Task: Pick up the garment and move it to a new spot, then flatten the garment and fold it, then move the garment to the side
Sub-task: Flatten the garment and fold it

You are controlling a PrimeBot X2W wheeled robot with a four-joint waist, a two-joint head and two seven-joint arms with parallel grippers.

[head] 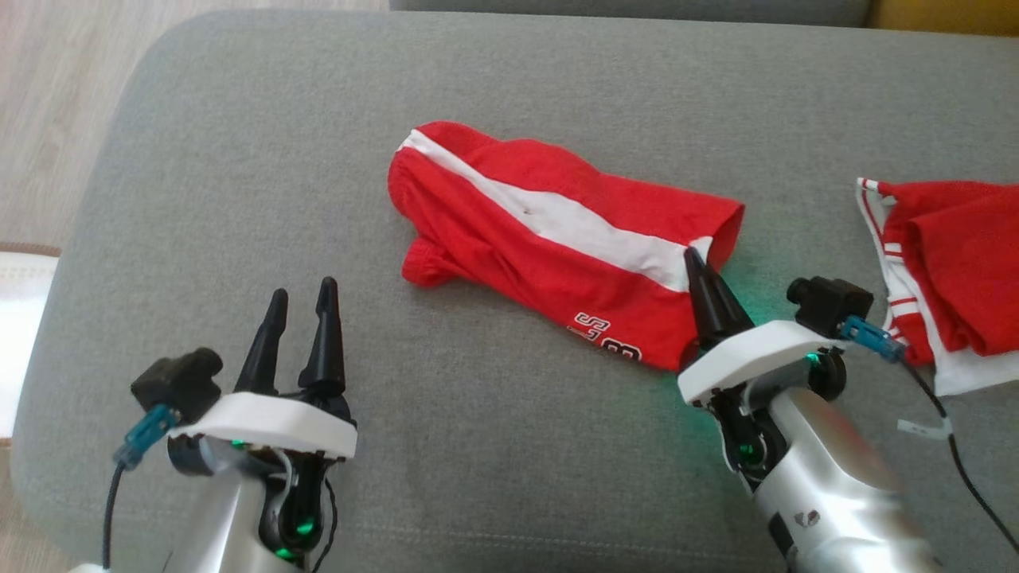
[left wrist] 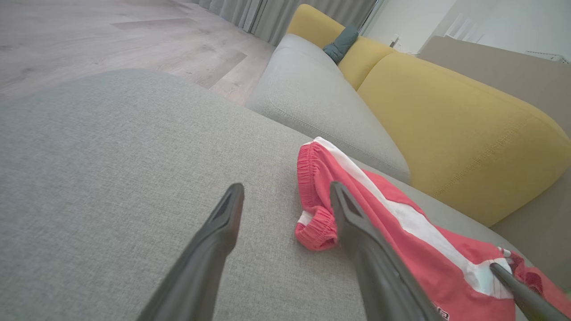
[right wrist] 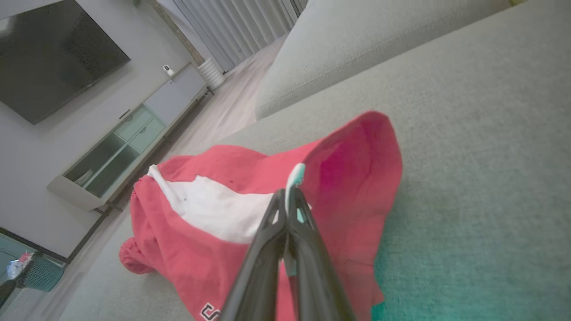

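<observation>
A red garment of soft fabric, crossed by a broad white stripe, is laid crumpled and slantwise near the middle of a grey, coarsely woven cushion with rounded corners. White printed characters are seen near its lower edge. A second red-and-white cloth is folded flat at the cushion's right edge, apart from the garment.

The gathered elastic waistband is shown in the left wrist view, along with a mustard-yellow upholstered sofa back. In the right wrist view a dark flat television and a pale glass-fronted cabinet are seen instead.

The right gripper is angled low over the garment's right-hand open end, its fingers pressed together with a fold of the hem pinched between the tips. The left gripper is held above bare cushion to the garment's left, fingers spread apart, with nothing touched.
</observation>
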